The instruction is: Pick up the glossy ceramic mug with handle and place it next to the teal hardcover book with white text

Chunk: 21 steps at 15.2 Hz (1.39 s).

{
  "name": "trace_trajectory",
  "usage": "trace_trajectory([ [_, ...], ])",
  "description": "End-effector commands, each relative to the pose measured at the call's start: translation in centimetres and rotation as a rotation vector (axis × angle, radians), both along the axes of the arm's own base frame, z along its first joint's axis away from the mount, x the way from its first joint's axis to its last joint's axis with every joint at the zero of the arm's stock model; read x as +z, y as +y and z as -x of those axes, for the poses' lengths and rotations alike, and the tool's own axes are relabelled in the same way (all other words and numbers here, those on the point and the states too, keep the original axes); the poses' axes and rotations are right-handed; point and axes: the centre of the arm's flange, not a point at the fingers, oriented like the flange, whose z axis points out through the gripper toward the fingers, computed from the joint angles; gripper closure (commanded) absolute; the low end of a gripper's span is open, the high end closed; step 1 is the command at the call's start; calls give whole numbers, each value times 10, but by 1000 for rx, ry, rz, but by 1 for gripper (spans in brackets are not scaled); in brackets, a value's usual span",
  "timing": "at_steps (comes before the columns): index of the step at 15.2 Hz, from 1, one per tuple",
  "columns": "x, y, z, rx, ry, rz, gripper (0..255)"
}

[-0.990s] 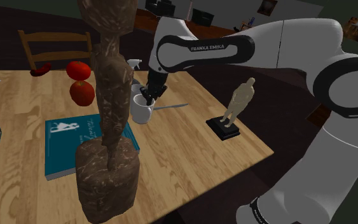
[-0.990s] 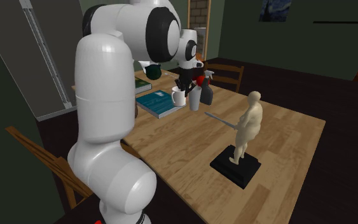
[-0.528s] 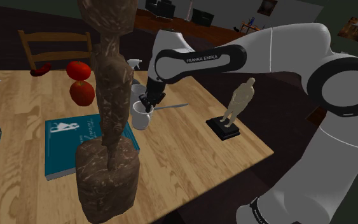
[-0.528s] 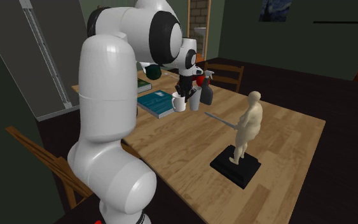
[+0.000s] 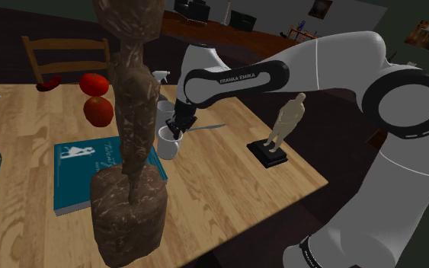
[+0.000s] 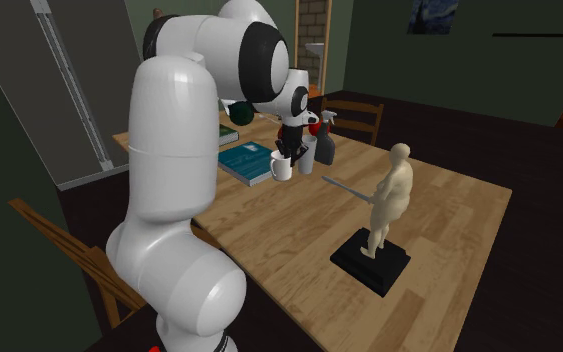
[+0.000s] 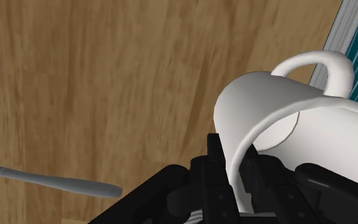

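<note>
White mug gripped at the book's corner

The wooden worktop (image 5: 228, 179) carries everything, and the white arm (image 5: 239, 76) bends down over it. The teal book (image 5: 75, 171) lies flat, and a tan figurine (image 5: 287, 120) on a black base stands well apart. The white mug (image 5: 167, 145) is just beside the book's corner (I cannot tell whether its base touches the wood), with the jaws clamped over its rim, one finger inside. A grey knife (image 5: 205, 127) lies near.
</note>
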Motion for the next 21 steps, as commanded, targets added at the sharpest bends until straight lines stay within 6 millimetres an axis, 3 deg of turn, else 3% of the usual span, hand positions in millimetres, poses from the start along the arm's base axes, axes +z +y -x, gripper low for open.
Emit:
trace_trajectory([
  [1, 0, 0, 0, 0, -1, 0, 255],
  [3, 0, 0, 0, 0, -1, 0, 255],
  [4, 0, 0, 0, 0, -1, 0, 0],
  [9, 0, 0, 0, 0, -1, 0, 0],
  [13, 50, -3, 1, 0, -1, 0, 0],
  [21, 50, -3, 1, 0, -1, 0, 0],
])
